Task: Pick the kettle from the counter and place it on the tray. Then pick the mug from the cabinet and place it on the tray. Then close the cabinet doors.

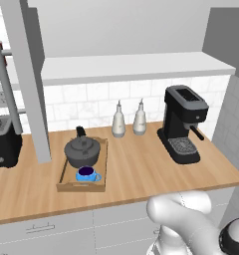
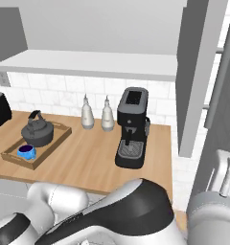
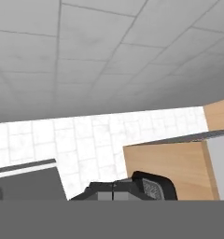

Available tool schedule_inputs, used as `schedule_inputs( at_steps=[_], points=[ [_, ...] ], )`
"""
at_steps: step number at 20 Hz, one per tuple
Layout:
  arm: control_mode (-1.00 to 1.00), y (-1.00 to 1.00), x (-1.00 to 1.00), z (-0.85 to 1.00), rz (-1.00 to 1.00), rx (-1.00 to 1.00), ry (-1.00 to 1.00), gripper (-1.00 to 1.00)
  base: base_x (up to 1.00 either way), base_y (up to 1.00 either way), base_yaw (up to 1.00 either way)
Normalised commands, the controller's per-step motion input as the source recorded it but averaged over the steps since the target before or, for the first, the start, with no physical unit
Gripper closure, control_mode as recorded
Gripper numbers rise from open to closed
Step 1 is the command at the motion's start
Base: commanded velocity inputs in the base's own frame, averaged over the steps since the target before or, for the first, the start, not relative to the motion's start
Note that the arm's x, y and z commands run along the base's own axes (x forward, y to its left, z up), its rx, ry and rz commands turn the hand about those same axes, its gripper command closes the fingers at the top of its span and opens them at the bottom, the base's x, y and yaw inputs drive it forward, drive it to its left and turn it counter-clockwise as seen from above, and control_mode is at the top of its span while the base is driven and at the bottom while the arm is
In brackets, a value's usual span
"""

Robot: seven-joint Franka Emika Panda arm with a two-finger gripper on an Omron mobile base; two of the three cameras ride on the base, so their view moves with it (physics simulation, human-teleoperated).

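Note:
The dark grey kettle (image 1: 82, 151) sits in the light wooden tray (image 1: 102, 172) on the wood-grain counter (image 1: 141, 169), and the small blue mug (image 1: 86, 174) stands in the tray just in front of it. Seen from the right, the kettle (image 2: 37, 132), mug (image 2: 26, 151) and tray (image 2: 53, 142) lie far left. The cabinet (image 1: 131, 67) stands with both doors swung out: the left door (image 1: 27, 79) with its bar handle (image 1: 4, 82), and the right door (image 2: 196, 72). My gripper (image 2: 225, 173) shows as a white hand low beside the right door, its fingers hidden.
A tall black coffee machine (image 1: 183, 124) stands at the counter's right end, its drip tray also in the hand view (image 3: 132, 186). Two pale bottles (image 1: 118, 121) stand at the tiled wall. A black toaster (image 1: 2, 142) sits far left. My arm (image 2: 112, 215) fills the foreground.

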Motion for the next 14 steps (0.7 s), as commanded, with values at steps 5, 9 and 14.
schedule_inputs(
  at_steps=[5,9,14],
  points=[
    [-1.0,-0.09,0.56,0.05,0.0,0.08,0.0,1.0,0.0,0.0,0.0],
    [-1.0,0.0,0.65,0.0,0.0,0.07,-0.01,1.0,0.0,0.0,0.0],
    [-1.0,-0.13,0.62,0.0,0.0,0.05,-0.01,1.0,0.0,0.0,0.0]
  ],
)
